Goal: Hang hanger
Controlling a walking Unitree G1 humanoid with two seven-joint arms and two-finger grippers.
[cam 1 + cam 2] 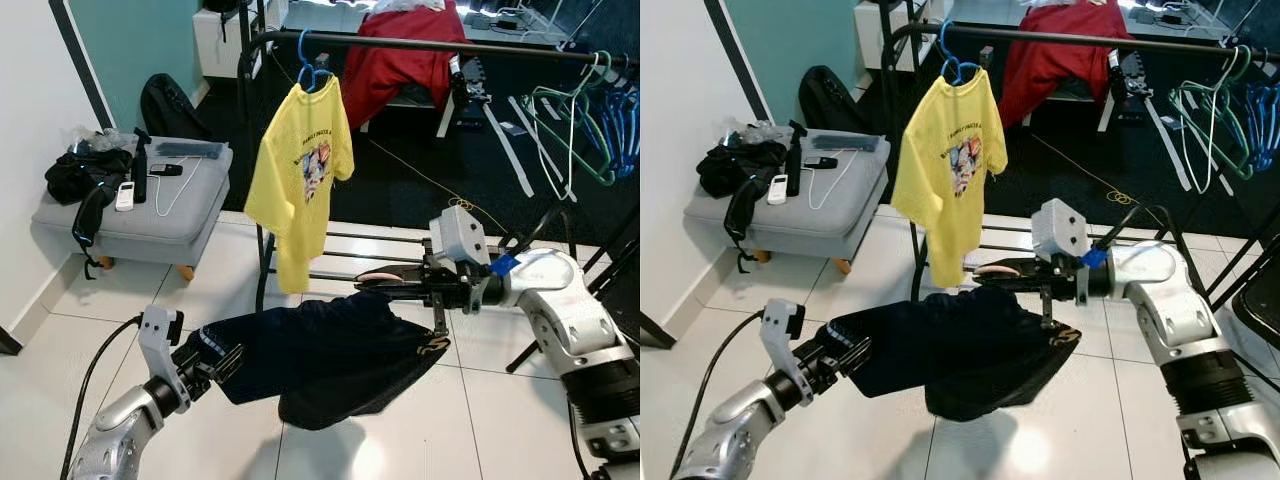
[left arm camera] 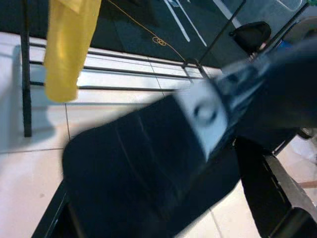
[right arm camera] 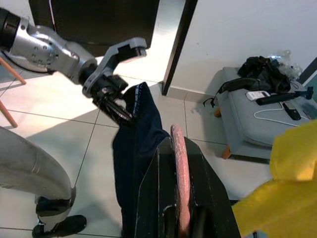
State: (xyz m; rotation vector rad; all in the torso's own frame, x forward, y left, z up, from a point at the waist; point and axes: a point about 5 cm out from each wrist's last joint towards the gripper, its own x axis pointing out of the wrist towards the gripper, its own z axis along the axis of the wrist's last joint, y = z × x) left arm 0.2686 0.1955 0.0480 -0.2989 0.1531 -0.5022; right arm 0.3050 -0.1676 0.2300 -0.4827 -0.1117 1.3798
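Left eye view: the left hand (image 1: 215, 365) is open around one end of a dark garment (image 1: 330, 355), while the right hand (image 1: 400, 285) is clamped on a pink hanger (image 1: 380, 276) at the garment's other end. The garment sags between them above the white tile floor (image 1: 500, 410). Behind it stands a black rail (image 1: 430, 44) carrying a yellow shirt (image 1: 300, 175) on a blue hanger (image 1: 312, 68), with green and blue hangers (image 1: 590, 120) bunched at the rail's right end. A red cloth (image 1: 405, 50) lies draped beyond the rail. To the left, a grey ottoman (image 1: 150, 215) holds a black bag (image 1: 85, 175), a remote (image 1: 125, 196) and a phone (image 1: 166, 169).

Right eye view: the same scene; the pink hanger sits just beside the lower hem of the yellow shirt.

Left wrist view: blurred; the dark garment fills the foreground, the yellow shirt hangs beyond it, and the rack's lower bars (image 2: 109, 72) cross the tiles.

Right wrist view: the pink hanger runs between the right hand's black fingers (image 3: 208, 198), the garment stretching away to the left hand, which is open at its far edge. The ottoman stands by the white wall (image 3: 247, 29).
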